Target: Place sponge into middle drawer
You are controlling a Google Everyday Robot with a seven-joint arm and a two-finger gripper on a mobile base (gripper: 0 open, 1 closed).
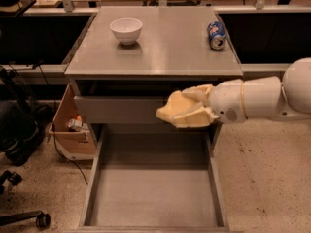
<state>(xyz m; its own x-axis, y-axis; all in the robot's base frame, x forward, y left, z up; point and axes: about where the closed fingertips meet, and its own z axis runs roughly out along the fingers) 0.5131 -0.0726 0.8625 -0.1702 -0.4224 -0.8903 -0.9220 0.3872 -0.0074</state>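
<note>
Currently, the gripper point(183, 110) hangs above the drawer's point(155, 193) rear right corner, jaws clenched on the sponge point(168, 113). Risk: released from this height, the light sponge may strike the drawer's right wall and bounce outside. Lower and centre it first.

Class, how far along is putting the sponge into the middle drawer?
Done: drawer stands open, sponge lifted. In hand: end effector grips the sponge above the drawer's back end. Left: lower it and release it inside.
</note>
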